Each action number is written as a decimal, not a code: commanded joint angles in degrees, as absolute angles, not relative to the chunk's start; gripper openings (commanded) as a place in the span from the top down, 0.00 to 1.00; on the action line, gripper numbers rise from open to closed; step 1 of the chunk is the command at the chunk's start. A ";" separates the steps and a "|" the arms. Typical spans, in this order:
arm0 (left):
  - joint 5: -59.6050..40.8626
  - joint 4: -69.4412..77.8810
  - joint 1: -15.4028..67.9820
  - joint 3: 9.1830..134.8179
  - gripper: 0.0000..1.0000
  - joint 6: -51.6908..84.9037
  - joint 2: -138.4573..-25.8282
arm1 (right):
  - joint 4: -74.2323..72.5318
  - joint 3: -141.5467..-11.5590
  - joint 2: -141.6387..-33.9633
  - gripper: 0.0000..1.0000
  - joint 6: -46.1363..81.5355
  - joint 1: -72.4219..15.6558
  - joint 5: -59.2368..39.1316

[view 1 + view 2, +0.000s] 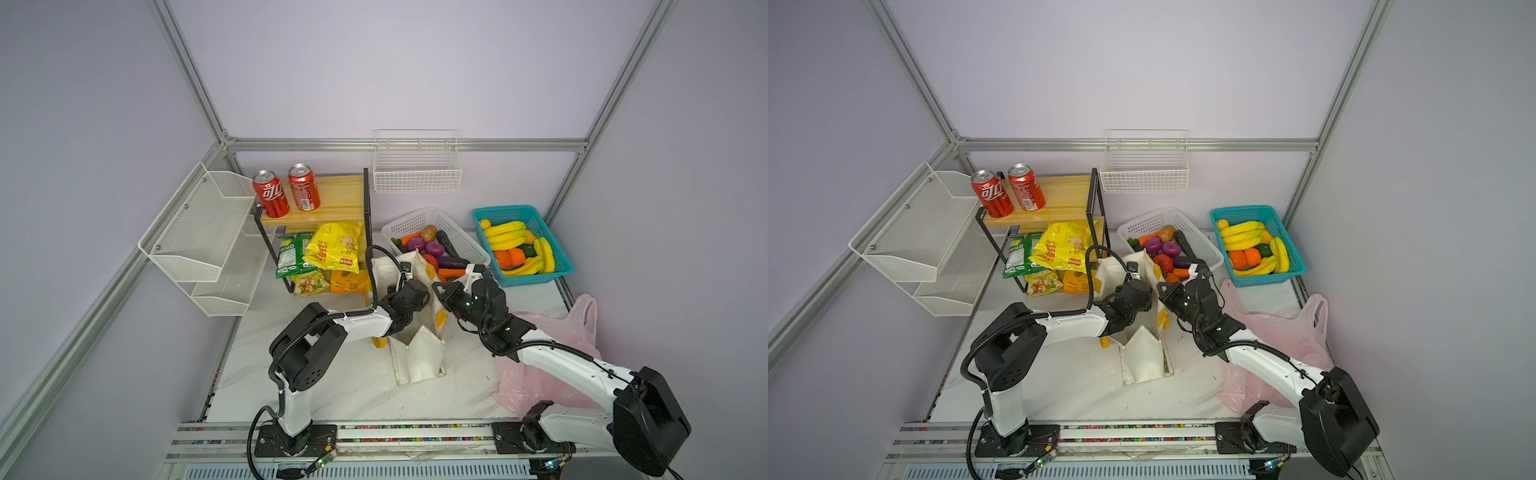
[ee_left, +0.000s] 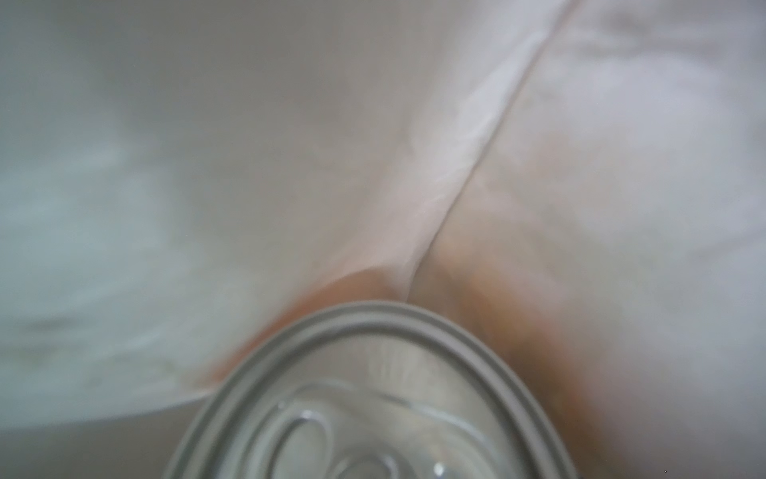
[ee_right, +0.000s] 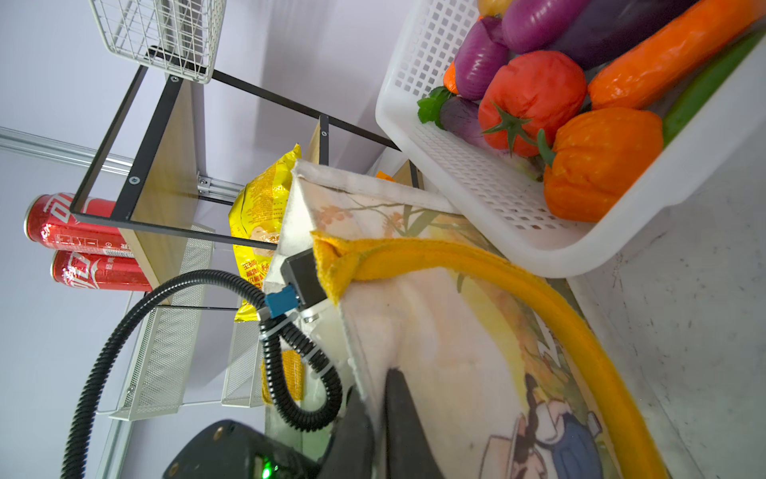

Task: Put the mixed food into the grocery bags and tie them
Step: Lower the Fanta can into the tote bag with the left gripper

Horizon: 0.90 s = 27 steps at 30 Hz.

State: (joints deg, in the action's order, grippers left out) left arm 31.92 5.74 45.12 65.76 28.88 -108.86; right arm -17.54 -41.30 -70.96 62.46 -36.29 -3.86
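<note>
Your right gripper (image 3: 380,414) is pinching the canvas tote (image 1: 419,357) by the rim, jaws clamped flat on the cloth. Your left gripper (image 1: 395,286) is reaching down inside the tote, where a can (image 2: 373,394) is showing its silver lid, probably the orange soda; you cannot tell whether those jaws are gripping it. The yellow crisp packet (image 1: 334,245) is lying on the shelf to the left of the tote, the pink plastic bag (image 1: 552,332) to its right.

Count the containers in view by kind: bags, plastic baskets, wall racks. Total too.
Bags: 2, tote and pink bag
Plastic baskets: 2, white basket and teal basket
Wall racks: 2, wire rack and mesh rack
Total: 6
</note>
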 commanded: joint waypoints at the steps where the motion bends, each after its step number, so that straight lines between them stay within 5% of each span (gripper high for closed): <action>1: 35.20 15.20 44.56 64.24 0.62 27.22 -108.60 | -19.34 -40.89 -71.17 1.00 61.64 -36.12 -4.39; 21: 29.90 13.80 44.55 60.62 0.14 28.36 -106.41 | -19.42 -41.42 -71.96 1.00 59.25 -35.24 -4.31; 27: 28.51 13.01 44.50 60.29 0.07 28.48 -104.05 | -19.36 -41.40 -71.77 1.00 58.71 -34.99 -4.01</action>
